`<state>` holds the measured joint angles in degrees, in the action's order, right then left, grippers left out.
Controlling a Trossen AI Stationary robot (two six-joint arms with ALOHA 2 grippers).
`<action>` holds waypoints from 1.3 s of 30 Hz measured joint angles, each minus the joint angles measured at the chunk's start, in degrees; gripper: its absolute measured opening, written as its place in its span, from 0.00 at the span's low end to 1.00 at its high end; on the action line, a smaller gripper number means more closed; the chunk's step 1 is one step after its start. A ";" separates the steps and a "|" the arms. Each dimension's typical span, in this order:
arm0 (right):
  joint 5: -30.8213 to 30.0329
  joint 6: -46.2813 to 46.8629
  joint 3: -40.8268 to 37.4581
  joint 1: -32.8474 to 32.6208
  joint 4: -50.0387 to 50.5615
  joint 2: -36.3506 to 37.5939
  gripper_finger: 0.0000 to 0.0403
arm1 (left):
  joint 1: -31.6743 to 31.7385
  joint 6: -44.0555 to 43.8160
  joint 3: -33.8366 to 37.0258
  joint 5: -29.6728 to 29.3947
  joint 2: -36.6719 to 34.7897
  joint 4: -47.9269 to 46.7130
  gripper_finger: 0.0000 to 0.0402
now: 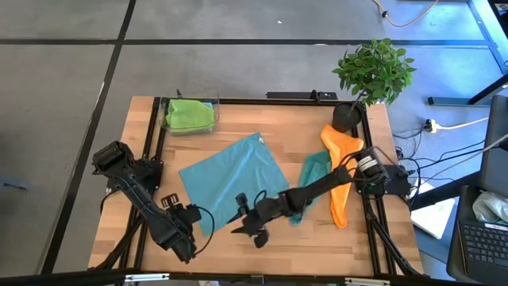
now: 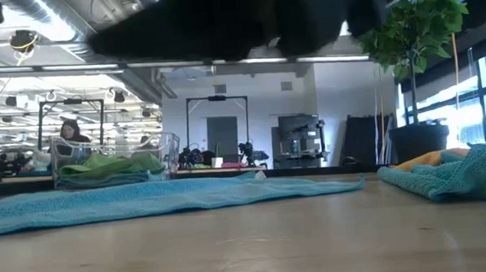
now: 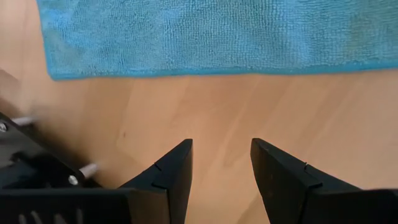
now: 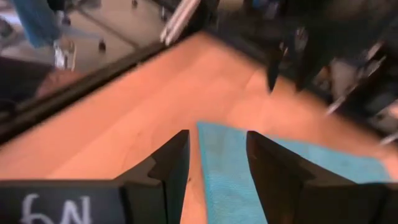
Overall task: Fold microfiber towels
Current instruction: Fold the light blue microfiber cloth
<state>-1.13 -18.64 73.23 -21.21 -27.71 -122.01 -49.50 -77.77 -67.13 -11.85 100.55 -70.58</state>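
On table: 3 loose towels (image 1: 235, 179) | left gripper (image 3: 221, 171) parted, empty | right gripper (image 4: 216, 163) parted, empty

This is a robotics lab in an open industrial hall. Beyond the pale wooden slatted table (image 1: 317, 238) with its black metal frame, the level view shows an exposed ceiling with silver ducts (image 2: 88, 10) and strip lights, other workbenches, dark equipment racks (image 2: 299, 145) and a seated person (image 2: 71, 131). A grey laptop (image 1: 480, 238) and loose white cables (image 1: 456, 123) lie on the grey floor alongside.
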 joint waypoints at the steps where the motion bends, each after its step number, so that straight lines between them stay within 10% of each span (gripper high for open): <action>1: 0.23 0.26 2.47 0.00 2.14 -1.83 0.40 | -0.38 -1.09 0.00 -0.27 -0.02 0.37 0.39; 16: 1.24 5.09 35.11 0.00 29.17 -22.99 0.40 | -8.65 -23.50 -0.02 -4.46 -0.02 -0.73 0.39; 39: 5.92 12.13 36.43 5.26 27.81 -25.17 0.40 | -9.90 -24.11 -0.02 -9.49 -0.02 -0.51 0.39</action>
<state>4.79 -6.52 109.66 -15.95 0.10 -147.18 -59.40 -101.89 -67.16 -21.35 100.53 -71.09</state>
